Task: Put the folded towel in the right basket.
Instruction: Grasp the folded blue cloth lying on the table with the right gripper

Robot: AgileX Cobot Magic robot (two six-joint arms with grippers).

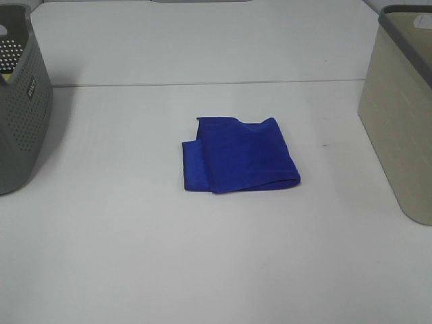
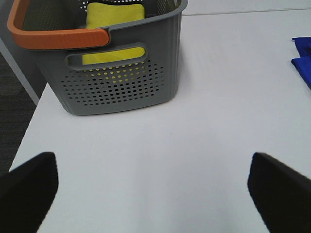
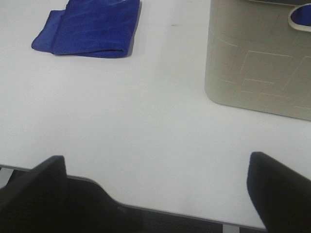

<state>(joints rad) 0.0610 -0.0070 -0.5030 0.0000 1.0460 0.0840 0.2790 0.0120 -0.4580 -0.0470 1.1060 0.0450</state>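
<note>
A folded blue towel [image 1: 238, 155] lies flat in the middle of the white table; it also shows in the right wrist view [image 3: 90, 26] and its edge in the left wrist view [image 2: 303, 60]. The right basket [image 1: 403, 111] is beige with a grey rim, at the table's right edge, also in the right wrist view [image 3: 257, 63]. My left gripper [image 2: 155, 189] is open and empty, near the table's front left. My right gripper [image 3: 160, 189] is open and empty at the table's front edge. Neither gripper shows in the exterior high view.
A grey perforated basket [image 1: 20, 111] stands at the left edge; in the left wrist view [image 2: 121, 73] it has an orange handle [image 2: 58, 36] and holds a yellow cloth [image 2: 114, 14]. A seam [image 1: 202, 84] runs across the table behind the towel.
</note>
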